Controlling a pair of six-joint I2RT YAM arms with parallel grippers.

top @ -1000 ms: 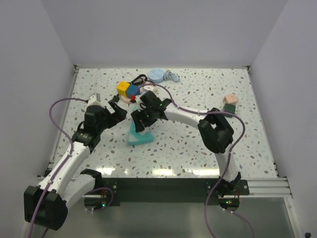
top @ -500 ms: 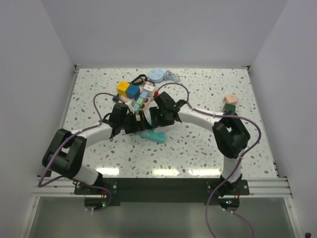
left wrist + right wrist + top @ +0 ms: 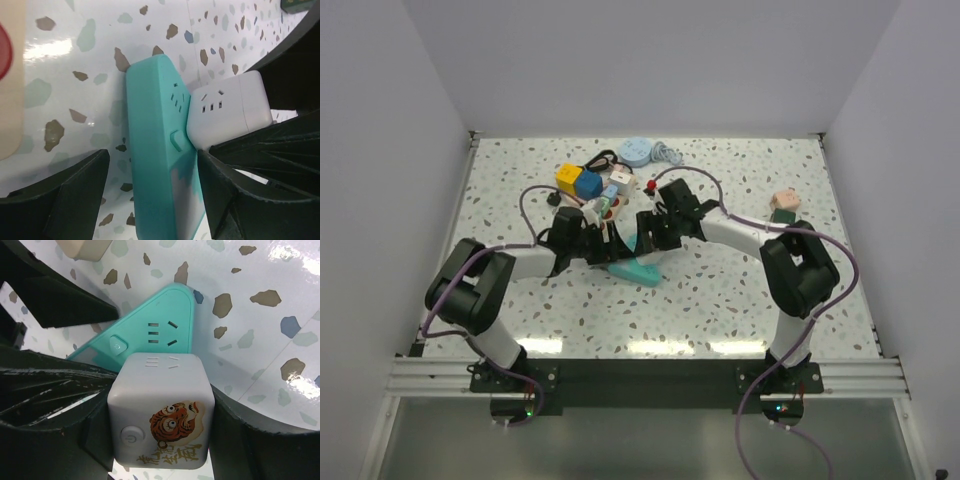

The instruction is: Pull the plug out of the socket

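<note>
I see teal block [image 3: 636, 271] nearest on worktop [image 3: 770, 290]. My L tool [image 3: 150, 185] is spread astride it, gap one side. R tool [image 3: 160, 427] pinching white tiger cube [image 3: 160, 405], against block. Cream toy board w/ red disc just beyond, beside L tool.

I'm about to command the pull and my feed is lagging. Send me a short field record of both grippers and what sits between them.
left gripper: open, fingers straddling the teal block, gap showing on one side
right gripper: closed on the white cube with the tiger sticker
cube and block: touching along one edge of the block; the joint itself is hidden
teal block: lying flat, outlet face up
cream toy board: beside the teal block, apart from it, not held
</note>
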